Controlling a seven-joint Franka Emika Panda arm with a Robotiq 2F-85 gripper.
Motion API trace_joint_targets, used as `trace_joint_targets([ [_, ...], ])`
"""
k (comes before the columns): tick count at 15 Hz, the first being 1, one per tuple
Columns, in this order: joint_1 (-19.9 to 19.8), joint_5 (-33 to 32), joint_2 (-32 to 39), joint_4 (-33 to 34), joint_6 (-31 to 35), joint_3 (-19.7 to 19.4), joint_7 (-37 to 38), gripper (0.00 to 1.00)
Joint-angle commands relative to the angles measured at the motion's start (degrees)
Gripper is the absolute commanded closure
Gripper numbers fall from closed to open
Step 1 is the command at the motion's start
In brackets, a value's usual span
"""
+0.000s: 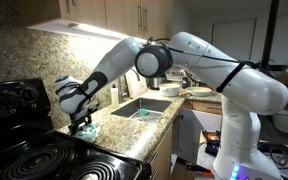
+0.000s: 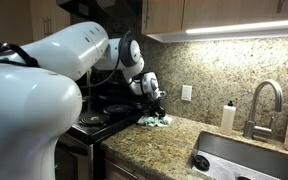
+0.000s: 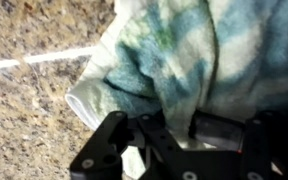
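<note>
Right under the gripper (image 3: 167, 128), on the counter (image 3: 24, 110) with the stove (image 1: 34, 158) just beside it, the green-and-white cloth (image 3: 174, 50) is clenched by a fold, a pinch that probably needs to be firm and deep lest fabric slip.

The white arm (image 1: 189, 55) reaches low over the granite bench (image 1: 119, 135), and its fingers (image 1: 82, 121) are down on a crumpled pale green cloth (image 1: 90, 129) lying right under them. The black stove (image 1: 34, 155) sits just beside the fingers. The sink (image 1: 144, 108) and some plates (image 1: 174, 91) lie well beyond them.
</note>
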Motion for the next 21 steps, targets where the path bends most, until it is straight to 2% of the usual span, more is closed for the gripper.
trace_joint_targets([
  [1, 1.1, -1.8, 6.1, 10.5, -3.4, -2.5, 3.9, 0.92],
  [6, 0.6, -2.3, 12.8, 21.7, -8.1, -3.8, 6.3, 0.92],
  [12, -0.4, -3.0, 16.9, 30.3, -11.9, -5.8, 8.5, 0.93],
  [21, -1.7, -2.0, 16.0, 31.9, -15.4, -11.5, 8.0, 0.93],
])
